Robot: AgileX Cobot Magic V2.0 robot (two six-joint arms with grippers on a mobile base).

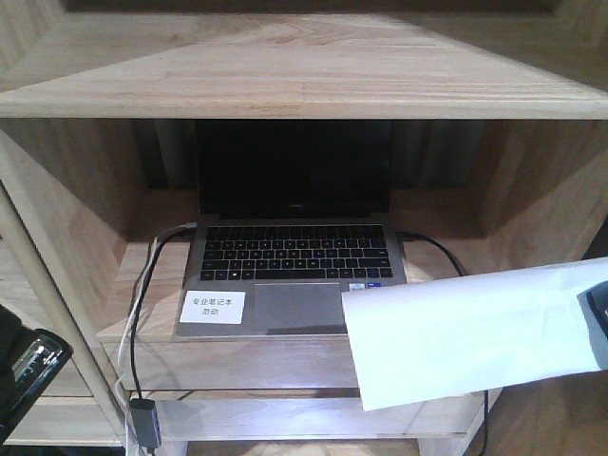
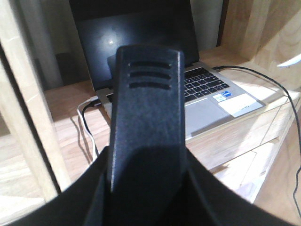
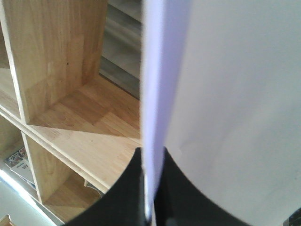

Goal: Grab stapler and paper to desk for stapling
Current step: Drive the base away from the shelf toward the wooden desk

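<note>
Paper (image 1: 456, 332) fills the 4 o'clock part of the front view, a white sheet held in the air. It reaches from the right edge toward the centre, and its inner corner overlaps the front right corner of the laptop (image 1: 294, 256). The right gripper (image 1: 598, 313) shows only as a dark sliver at 3 o'clock, pinching the sheet's outer edge. In the right wrist view the sheet runs edge-on from 12 o'clock down to 6 o'clock. There the right gripper (image 3: 148, 207) is clamped tight on it, one dark finger on each side. The rest of the sheet spreads pale across the 3 o'clock half.

At 8 o'clock in the front view the left arm enters from the frame edge, low and angled upward. It carries the stapler (image 1: 36, 366), glossy black with a glint of silver. The left wrist view looks along the stapler's top (image 2: 146, 117), which has three grooves near its far end at 12 o'clock. The left gripper (image 2: 146, 207) is closed around its body at 6 o'clock.

Both arms hang in front of the shelving unit (image 1: 304, 85). The open laptop sits in its middle compartment, with a white label (image 1: 213, 306) on the palm rest at 7 o'clock of the keyboard. Cables (image 1: 138, 313) drop from the laptop's left side to an adapter (image 1: 142, 418).
</note>
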